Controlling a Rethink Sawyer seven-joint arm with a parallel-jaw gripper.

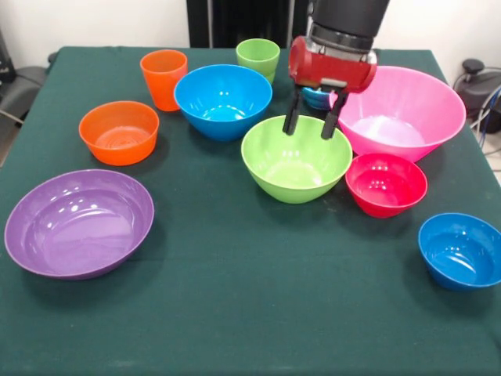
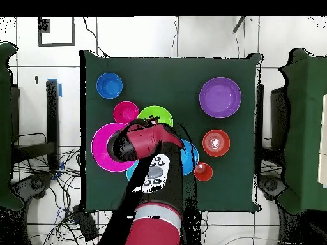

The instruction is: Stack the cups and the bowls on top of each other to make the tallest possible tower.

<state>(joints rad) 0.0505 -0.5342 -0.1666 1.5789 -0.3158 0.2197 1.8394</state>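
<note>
My gripper [image 1: 310, 130] hangs open and empty over the far rim of the lime green bowl [image 1: 296, 160] [image 2: 156, 115]. Just behind it a small blue bowl [image 1: 317, 99] is mostly hidden. The huge pink bowl [image 1: 401, 111] [image 2: 101, 148] is to the right, with the small red bowl [image 1: 386, 185] [image 2: 126, 112] in front of it. The large blue bowl [image 1: 223, 100] [image 2: 189, 159], orange cup [image 1: 163, 78] [image 2: 203, 171] and light green cup [image 1: 258, 56] stand at the back. In the overhead view the arm [image 2: 144, 143] covers the gripper.
The orange bowl [image 1: 119, 131] [image 2: 216, 142] and the wide purple bowl [image 1: 78, 223] [image 2: 220, 97] are on the left of the front view. Another small blue bowl [image 1: 460, 251] [image 2: 109, 85] is near the right front corner. Every bowl and cup stands singly on the green table [image 1: 250, 305].
</note>
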